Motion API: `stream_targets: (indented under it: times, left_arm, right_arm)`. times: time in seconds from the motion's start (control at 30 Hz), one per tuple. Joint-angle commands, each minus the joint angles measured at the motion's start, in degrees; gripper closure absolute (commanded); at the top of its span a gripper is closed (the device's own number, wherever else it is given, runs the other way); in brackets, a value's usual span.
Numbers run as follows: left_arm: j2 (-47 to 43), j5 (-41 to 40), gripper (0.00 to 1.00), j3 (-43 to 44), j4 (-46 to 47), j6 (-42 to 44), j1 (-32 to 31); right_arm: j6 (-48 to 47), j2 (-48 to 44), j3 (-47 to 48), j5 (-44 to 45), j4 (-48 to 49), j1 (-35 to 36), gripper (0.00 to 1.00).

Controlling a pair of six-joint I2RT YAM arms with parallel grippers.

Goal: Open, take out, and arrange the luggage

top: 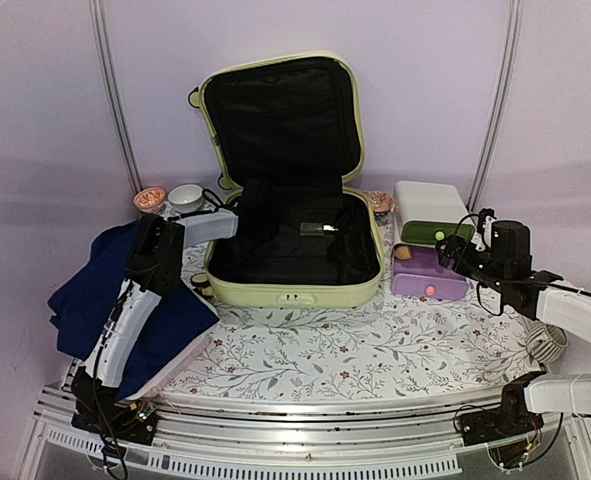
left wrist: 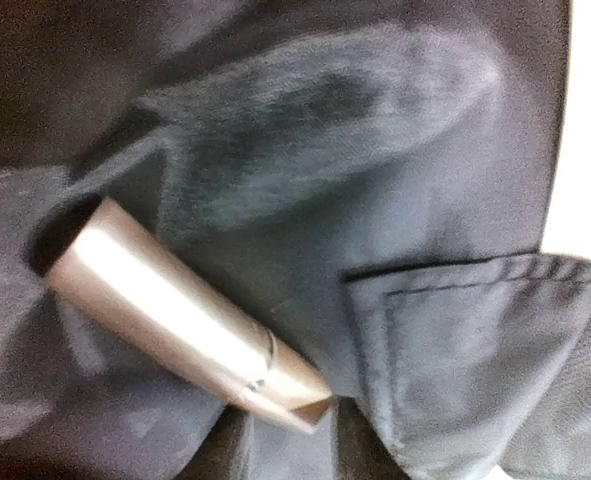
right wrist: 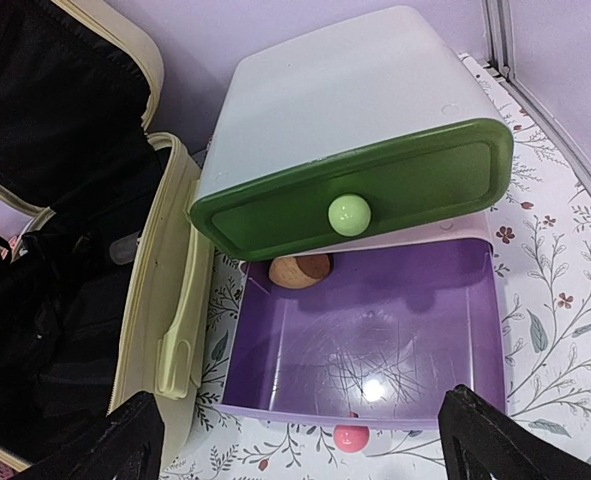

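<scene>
Pale yellow-green, the luggage (top: 290,292) lies open in the middle of the top view. Its lid stands upright against the back wall and its black lining (top: 285,110) shows. The left hand (top: 231,220) reaches over the left rim into the lower half.

I judge that the main risk is here. Black fabric fills the left wrist view, so the fingers may pinch the lining instead of a packed thing, and a pull could then drag or tip the whole case. A pale shiny tube (left wrist: 180,315) lies across this fabric. I cannot tell whether it is an item or a part of the hand, nor whether the left hand is clenched on anything.

The right hand (right wrist: 305,440) is released, fingers wide apart, in front of the purple drawer (right wrist: 365,340), which is pulled out under the green drawer (right wrist: 355,200). A careless move could knock it.

At the left of the top view the left arm (top: 125,320) partly covers a blue cloth (top: 80,290). The inside of the case is dark, but a small clear bottle can be made out in it.
</scene>
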Motion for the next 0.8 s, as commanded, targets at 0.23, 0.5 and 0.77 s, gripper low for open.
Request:
stream_targets:
  times: [0.23, 0.5, 0.77]
  left_arm:
    - [-0.9, 4.1, 0.86, -9.7, 6.2, -3.1, 5.6]
    - [-13.7, 3.3, 0.92, -25.2, 12.6, -1.6, 0.9]
    - [-22.8, 3.1, 0.94, -31.2, 13.0, 5.7, -3.5]
  right_arm:
    - [0.9, -1.1, -1.2, -1.2, 1.1, -0.3, 0.02]
    - [1.2, -1.0, -1.4, -2.0, 1.6, -0.3, 0.02]
    - [1.4, -2.2, -1.5, -2.6, 0.8, -0.3, 0.02]
